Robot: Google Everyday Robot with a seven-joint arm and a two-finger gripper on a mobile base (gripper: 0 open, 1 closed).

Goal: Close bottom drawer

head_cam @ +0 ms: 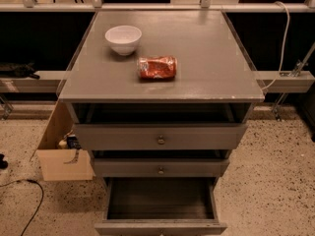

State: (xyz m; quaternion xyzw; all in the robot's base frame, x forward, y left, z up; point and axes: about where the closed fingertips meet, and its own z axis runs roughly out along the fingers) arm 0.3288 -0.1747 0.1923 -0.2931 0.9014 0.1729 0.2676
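Note:
The bottom drawer of the grey cabinet stands pulled far out toward me. Its dark grey inside shows and looks empty. Its front edge runs along the bottom of the view and its knob is cut off there. Above it the middle drawer and the uppermost drawer stand pulled out a little, each with a small round metal knob. The gripper is out of view.
A white bowl and a crumpled red can lie on the cabinet top. An open cardboard box stands on the speckled floor at the cabinet's left. A black cable lies on the floor. A white cable hangs at the right.

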